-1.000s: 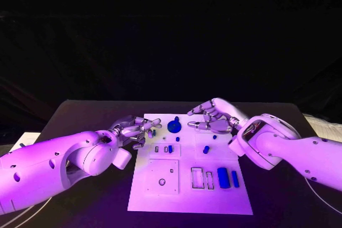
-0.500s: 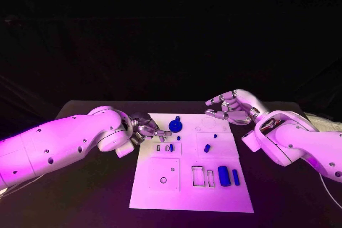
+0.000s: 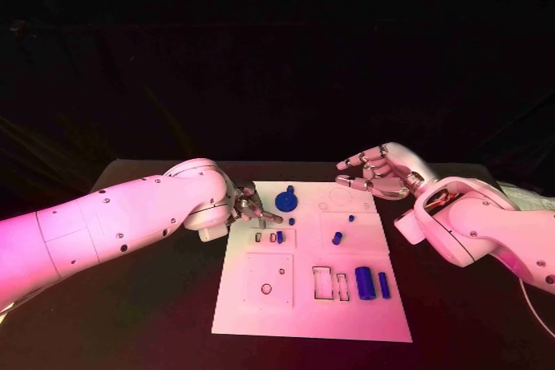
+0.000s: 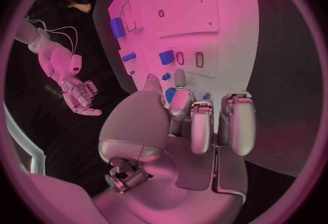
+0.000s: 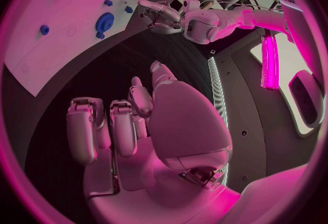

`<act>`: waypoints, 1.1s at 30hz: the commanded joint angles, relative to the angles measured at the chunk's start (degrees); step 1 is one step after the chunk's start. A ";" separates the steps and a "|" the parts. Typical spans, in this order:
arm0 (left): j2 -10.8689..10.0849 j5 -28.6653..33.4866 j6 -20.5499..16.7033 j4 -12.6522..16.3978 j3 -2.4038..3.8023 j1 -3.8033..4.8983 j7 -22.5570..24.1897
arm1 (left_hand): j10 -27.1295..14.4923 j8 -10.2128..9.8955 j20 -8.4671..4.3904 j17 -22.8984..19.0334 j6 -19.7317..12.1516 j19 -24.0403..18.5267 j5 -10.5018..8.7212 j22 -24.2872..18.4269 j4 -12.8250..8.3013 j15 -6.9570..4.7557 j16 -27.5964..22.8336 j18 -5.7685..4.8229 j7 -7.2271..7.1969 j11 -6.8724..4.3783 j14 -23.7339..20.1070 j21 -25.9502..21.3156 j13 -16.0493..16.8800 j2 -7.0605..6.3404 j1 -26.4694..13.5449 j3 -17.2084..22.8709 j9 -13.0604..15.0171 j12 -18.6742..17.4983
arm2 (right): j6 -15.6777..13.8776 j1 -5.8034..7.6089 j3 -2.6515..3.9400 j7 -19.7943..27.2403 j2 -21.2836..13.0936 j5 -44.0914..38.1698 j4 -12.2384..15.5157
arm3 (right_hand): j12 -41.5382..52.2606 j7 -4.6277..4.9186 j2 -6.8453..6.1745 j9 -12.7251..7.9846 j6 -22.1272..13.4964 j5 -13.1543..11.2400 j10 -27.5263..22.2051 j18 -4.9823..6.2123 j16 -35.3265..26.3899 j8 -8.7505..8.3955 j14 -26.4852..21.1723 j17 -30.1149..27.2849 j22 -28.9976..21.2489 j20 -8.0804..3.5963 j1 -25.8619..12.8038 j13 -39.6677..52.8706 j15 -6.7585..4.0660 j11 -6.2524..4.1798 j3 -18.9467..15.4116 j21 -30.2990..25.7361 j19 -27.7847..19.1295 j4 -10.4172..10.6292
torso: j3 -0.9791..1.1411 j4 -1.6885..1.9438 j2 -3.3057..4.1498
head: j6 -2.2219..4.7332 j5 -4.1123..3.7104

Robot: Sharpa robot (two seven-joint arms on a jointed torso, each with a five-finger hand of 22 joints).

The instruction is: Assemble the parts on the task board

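White task board [image 3: 310, 306] | left hand [image 3: 248, 209] at edge, fingers curled empty | right hand [image 3: 379, 172] clear, likewise.

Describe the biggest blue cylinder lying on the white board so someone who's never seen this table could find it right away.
Start at the white task board in the middle of the black table and go to its near right part, by the two empty rectangular outlines. The large blue cylinder lies there lengthwise, just right of those outlines. A thinner blue bar lies beside it on the right; the cylinder is the fatter one.
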 commanded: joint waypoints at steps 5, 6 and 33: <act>2.27 -2.17 4.56 -1.87 -0.01 0.11 -2.79 | 0.55 0.75 -0.31 15.06 -0.73 1.57 -0.31 6.07 0.06 -0.42 0.17 -0.73 0.07 -0.09 5.94 0.18 0.38 0.76 -0.35 -0.80 0.95 0.51 | 0.35 0.02 -0.01 -1.49 0.32 -0.82 -0.19 | -0.55 -0.16 -0.26 0.10 0.44 0.18 -0.19 0.38 -0.58 0.13 4.85 10.72 4.15 -0.25 -0.08 -0.27 -0.32 -0.24 -0.35 -0.57 -0.19 -0.06 | 0.02 -0.10 -0.04 | -0.33 0.16; 2.55 -2.17 4.66 -2.07 -0.03 0.11 -2.78 | 0.57 0.81 -0.31 15.06 -0.76 1.60 -0.32 6.13 0.06 -0.42 0.17 -0.74 0.06 -0.10 5.94 0.20 0.41 0.78 -0.40 -0.87 1.04 0.54 | 0.38 0.02 -0.01 -1.54 0.37 -0.84 -0.24 | -0.55 -0.16 -0.26 0.10 0.44 0.18 -0.19 0.38 -0.58 0.13 4.85 10.72 4.15 -0.25 -0.08 -0.27 -0.32 -0.24 -0.35 -0.57 -0.19 -0.06 | 0.01 -0.10 -0.03 | -0.37 0.18; 7.05 -2.16 7.26 -5.42 -0.55 -0.27 -2.48 | 0.83 1.91 -0.41 15.06 -1.55 1.75 0.30 6.54 -0.16 -0.53 0.17 -0.81 -0.08 -0.23 5.94 0.37 1.05 1.65 0.44 -1.49 3.02 0.96 | 1.19 0.00 -0.16 -2.22 2.12 -1.18 -1.71 | -1.54 -0.22 -0.25 0.10 0.49 1.07 -0.69 0.70 -1.28 0.05 4.58 9.72 2.74 -0.29 -0.13 -1.01 -0.38 -0.30 -0.53 -1.40 -1.01 -0.06 | 0.12 0.13 -0.20 | -1.50 -0.28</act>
